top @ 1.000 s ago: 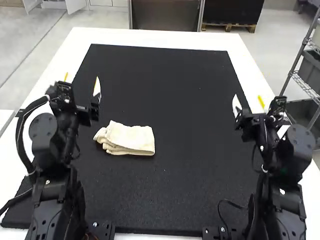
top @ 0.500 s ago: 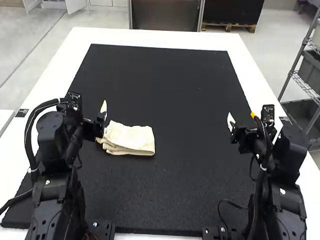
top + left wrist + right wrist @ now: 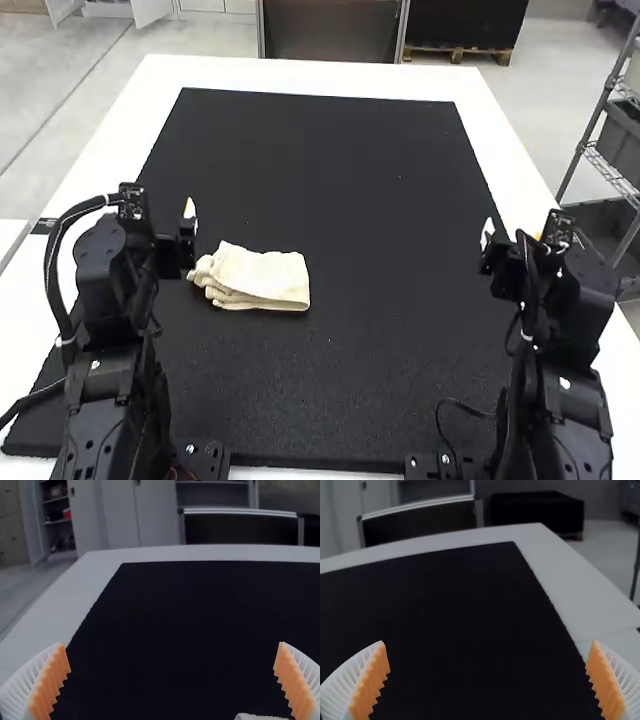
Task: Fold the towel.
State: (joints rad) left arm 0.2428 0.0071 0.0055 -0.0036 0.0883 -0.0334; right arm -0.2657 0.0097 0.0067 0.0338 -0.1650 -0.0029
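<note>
Pale cabinets (image 3: 117, 515), grey floor (image 3: 60, 120), metal rack (image 3: 585, 149), white table (image 3: 330, 76) under black mat (image 3: 330, 180)

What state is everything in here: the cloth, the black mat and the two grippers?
Towel: folded in layers, rumpled at its left end in the high view, lying loose
Black mat: flat on the table
Left gripper: open, empty
Right gripper: open, empty

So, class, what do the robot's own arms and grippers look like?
The left arm and right arm are black with chunky, rounded joints and black cables. The left gripper and right gripper have white, ribbed fingers with orange, saw-toothed pads.
</note>
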